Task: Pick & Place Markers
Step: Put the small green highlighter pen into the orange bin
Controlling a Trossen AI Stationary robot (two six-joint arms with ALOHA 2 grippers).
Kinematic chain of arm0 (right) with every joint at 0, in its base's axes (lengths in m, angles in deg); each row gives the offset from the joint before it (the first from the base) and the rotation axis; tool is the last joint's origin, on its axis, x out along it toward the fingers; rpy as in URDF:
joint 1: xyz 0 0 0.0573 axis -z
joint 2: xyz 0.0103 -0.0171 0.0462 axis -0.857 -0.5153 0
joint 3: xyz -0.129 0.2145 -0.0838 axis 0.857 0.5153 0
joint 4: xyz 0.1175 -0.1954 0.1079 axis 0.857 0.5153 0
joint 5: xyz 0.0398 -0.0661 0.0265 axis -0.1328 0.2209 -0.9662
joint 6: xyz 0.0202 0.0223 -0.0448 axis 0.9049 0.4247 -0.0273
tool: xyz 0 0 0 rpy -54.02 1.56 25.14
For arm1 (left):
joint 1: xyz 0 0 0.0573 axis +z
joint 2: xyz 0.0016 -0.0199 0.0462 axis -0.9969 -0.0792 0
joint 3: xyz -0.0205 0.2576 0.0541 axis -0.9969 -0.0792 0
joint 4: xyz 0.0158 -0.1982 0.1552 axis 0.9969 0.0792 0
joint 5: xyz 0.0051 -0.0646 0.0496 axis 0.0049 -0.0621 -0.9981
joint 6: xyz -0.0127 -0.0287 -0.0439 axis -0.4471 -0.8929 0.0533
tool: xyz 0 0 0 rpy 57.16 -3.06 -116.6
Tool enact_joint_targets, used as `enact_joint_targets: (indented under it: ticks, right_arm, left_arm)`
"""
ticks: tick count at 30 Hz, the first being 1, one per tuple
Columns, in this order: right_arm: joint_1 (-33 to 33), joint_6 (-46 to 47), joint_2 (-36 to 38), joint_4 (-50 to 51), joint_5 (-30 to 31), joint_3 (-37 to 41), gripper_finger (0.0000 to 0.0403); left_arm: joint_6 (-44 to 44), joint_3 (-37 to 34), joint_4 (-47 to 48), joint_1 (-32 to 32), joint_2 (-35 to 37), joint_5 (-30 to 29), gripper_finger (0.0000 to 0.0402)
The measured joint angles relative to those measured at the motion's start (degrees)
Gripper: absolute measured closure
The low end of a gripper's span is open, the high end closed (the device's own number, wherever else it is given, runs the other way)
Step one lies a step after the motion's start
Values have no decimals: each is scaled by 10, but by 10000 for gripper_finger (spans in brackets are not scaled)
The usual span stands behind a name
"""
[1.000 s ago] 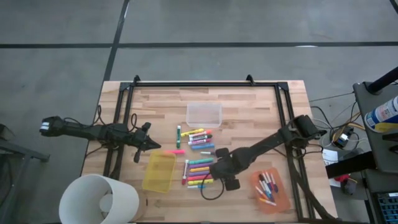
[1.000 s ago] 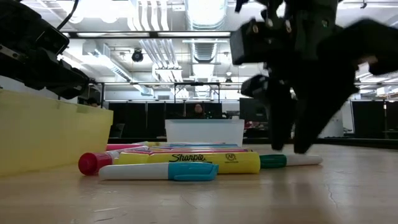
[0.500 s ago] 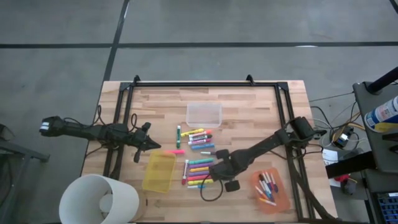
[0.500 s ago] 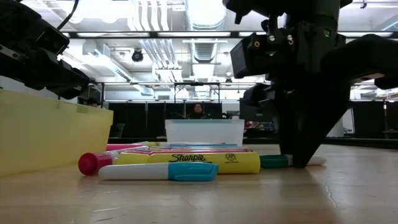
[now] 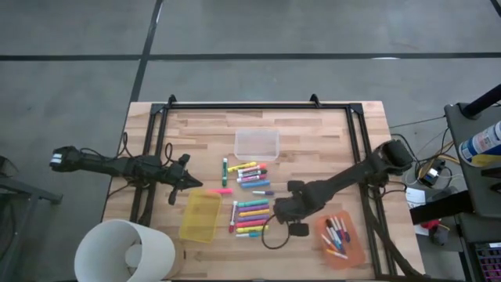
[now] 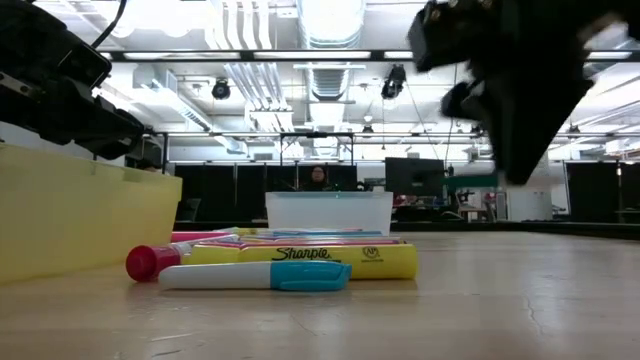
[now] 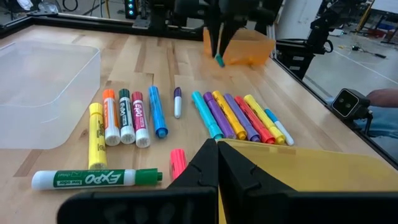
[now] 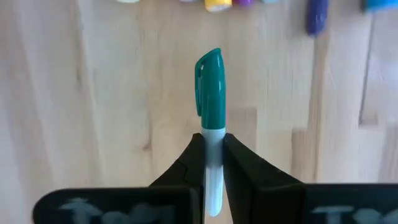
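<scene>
My right gripper (image 7: pixel 220 38) is shut on a thin white marker with a teal cap (image 8: pixel 210 87) and holds it above the table, between the lower row of markers (image 5: pixel 250 215) and the orange bin (image 5: pixel 338 239). More markers (image 5: pixel 247 172) lie flat on the wood nearer the clear bin (image 5: pixel 257 143). My left gripper (image 7: pixel 215 167) is shut and empty. It hovers at the table's left by the yellow bin (image 5: pixel 200 215). My right gripper pinches the marker's white barrel (image 8: pixel 213 163) between its two fingers, behind the teal cap. The fingers come from above, pointing down. The marker lies level across the fingertips, clear of the table.
The orange bin (image 7: pixel 241 48) holds several markers. A white round bucket (image 5: pixel 125 251) stands off the table's near left corner. A black frame (image 5: pixel 258 106) runs along the far edge and both sides. Bare wood shows at the far left and far right.
My right gripper has shut on the teal-capped marker that lay at the right end of the lower row. It has then risen with it and shifted slightly toward the table's right edge. The marker is lifted clear of the wood.
</scene>
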Motion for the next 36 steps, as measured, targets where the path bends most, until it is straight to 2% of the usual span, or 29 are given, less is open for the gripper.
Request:
enact_joint_targets:
  ticks: [8,16,25,30,36]
  right_arm:
    - [-50,180,93,69,21,0,377]
    - [-157,437,170,117,66,21,377]
    - [-294,701,165,155,78,50,374]
    - [-334,792,157,154,65,73,374]
    - [-346,853,156,121,33,117,374]
  left_arm:
    - [0,0,0,0,0,0,401]
    - [0,0,0,0,0,0,401]
    - [0,0,0,0,0,0,401]
    - [0,0,0,0,0,0,401]
    - [0,0,0,0,0,0,401]
